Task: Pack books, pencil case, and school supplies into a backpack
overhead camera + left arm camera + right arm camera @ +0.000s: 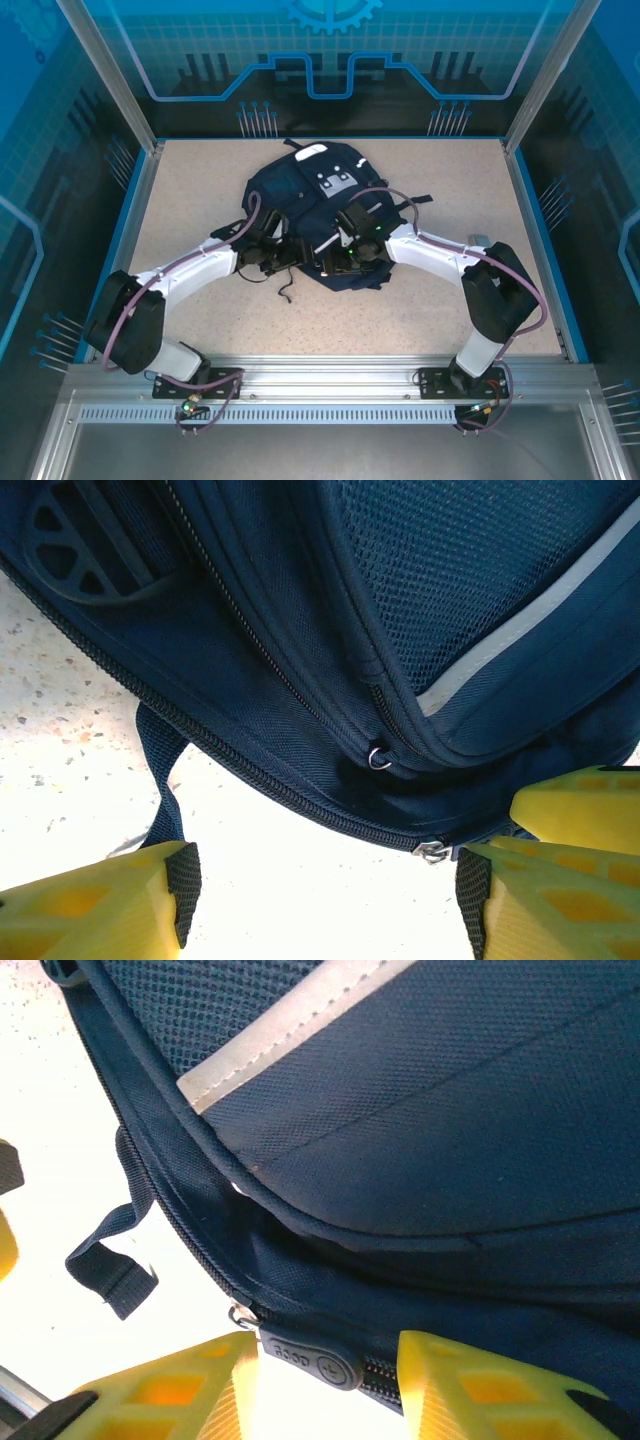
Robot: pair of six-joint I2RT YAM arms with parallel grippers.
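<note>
While the large navy-blue fabric backpack [300, 190] lies mid-table, nearer the far edge of the speckled beige table [200, 310], the left gripper [325, 890] has its yellow fingers spread wide at the bag's near-left zip. The right gripper [330, 1360] has its fingers apart on either side of a dark rubber zipper pull [310, 1360], not clamped on it.

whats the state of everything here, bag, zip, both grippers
backpack: lying flat on the table, zipped shut where visible
left gripper: open at the backpack's edge, holding nothing
right gripper: open around the zipper pull
zipper pull: between the right gripper's fingers, not yet pinched
</note>
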